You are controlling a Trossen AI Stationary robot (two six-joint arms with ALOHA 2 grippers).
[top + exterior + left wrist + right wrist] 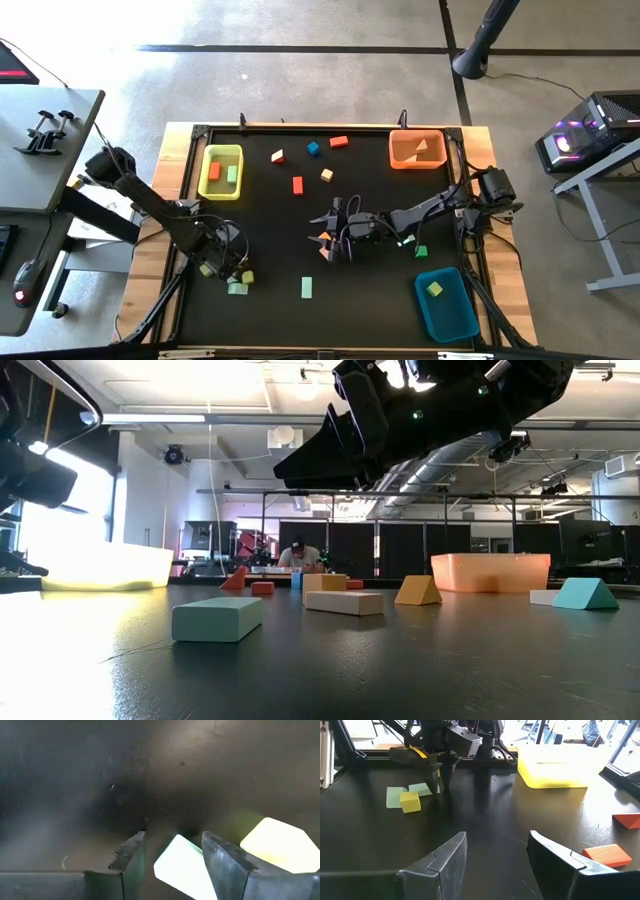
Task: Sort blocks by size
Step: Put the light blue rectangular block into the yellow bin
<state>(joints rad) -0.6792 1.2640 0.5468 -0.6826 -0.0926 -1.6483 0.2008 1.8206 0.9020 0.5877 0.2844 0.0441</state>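
My left gripper points down at the table's near left, open. In the left wrist view its fingers stand on either side of a mint block that lies on the table. A yellow block lies just outside one finger. The right wrist view shows that gripper over two mint blocks and a yellow cube. My right gripper hovers open and empty over the table's middle, beside small orange blocks.
The yellow bin at the far left holds an orange and a green block. The orange bin at the far right holds a wedge. The blue bin at the near right holds a yellow block. Loose blocks include a mint bar and a green block.
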